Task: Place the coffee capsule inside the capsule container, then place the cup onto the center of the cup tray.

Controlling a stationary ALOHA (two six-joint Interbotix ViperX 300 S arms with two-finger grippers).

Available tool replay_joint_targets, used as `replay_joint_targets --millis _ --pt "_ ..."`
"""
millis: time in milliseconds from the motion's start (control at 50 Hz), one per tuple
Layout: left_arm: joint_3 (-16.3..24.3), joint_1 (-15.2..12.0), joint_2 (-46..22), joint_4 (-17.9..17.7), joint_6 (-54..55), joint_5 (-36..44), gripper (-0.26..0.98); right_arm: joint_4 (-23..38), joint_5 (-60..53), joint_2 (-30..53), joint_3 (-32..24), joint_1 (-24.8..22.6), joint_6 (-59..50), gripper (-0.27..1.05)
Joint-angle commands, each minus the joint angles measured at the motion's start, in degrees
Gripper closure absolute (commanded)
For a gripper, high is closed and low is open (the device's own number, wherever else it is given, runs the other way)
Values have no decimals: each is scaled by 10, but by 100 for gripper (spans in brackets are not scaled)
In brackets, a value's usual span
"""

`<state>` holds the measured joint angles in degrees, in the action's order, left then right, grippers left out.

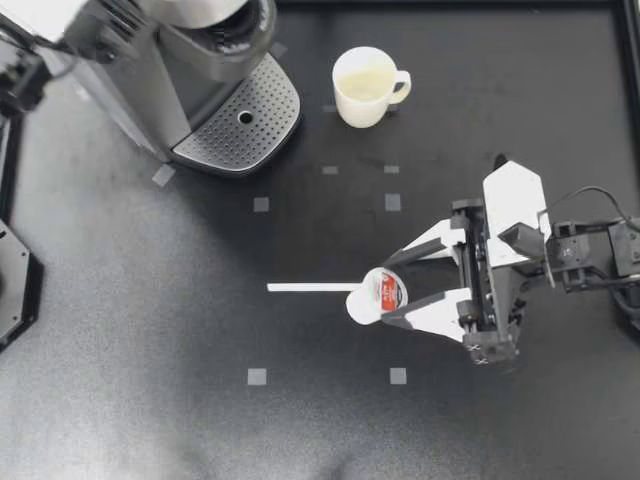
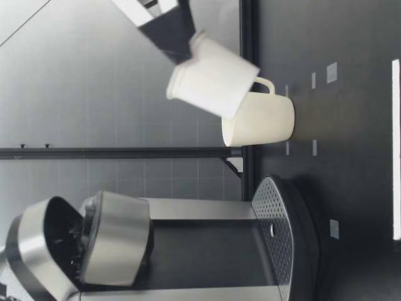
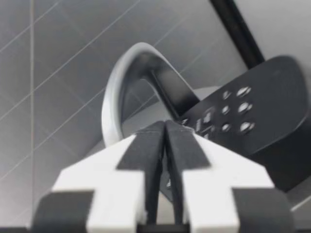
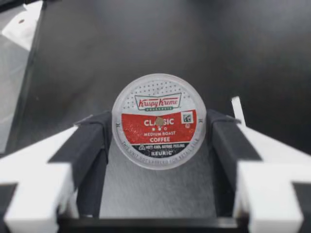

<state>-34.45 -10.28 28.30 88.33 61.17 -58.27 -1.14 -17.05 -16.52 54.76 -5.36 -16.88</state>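
Coffee capsule is clamped between the fingers of my right gripper, well apart from the coffee machine. Cup stands upright near that machine. Fingers of my left gripper are pressed together.

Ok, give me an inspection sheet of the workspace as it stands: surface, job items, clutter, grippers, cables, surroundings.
Surface: dark table with grey tape squares and a white strip stuck on it.
Job's things: coffee capsule held clear of the table; cup upright on the table beside the coffee machine, not on the cup tray, which is bare; machine lid looks raised.
Clutter: nothing seen.
Grippers: right gripper shut on the coffee capsule from two sides; left gripper shut, empty, close to the coffee machine.
Cables: black cable looping at the right arm's wrist.
Surroundings: grey tiled wall; black rail along the table edge.
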Motion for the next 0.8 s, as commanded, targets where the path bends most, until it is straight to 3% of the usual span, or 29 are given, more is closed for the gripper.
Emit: replay_joint_targets --millis 0,300,480,780 --pt "0 -19 17 1 2 10 59 0 -15 -15 -9 3 2 29" --pt "-16 -61 41 2 4 30 59 1 -49 -18 -10 3 10 29" --pt "-17 -63 53 1 6 44 59 0 -60 -27 -14 8 20 29" --pt "-20 -63 105 4 100 209 59 1 -62 -50 -82 107 128 29"
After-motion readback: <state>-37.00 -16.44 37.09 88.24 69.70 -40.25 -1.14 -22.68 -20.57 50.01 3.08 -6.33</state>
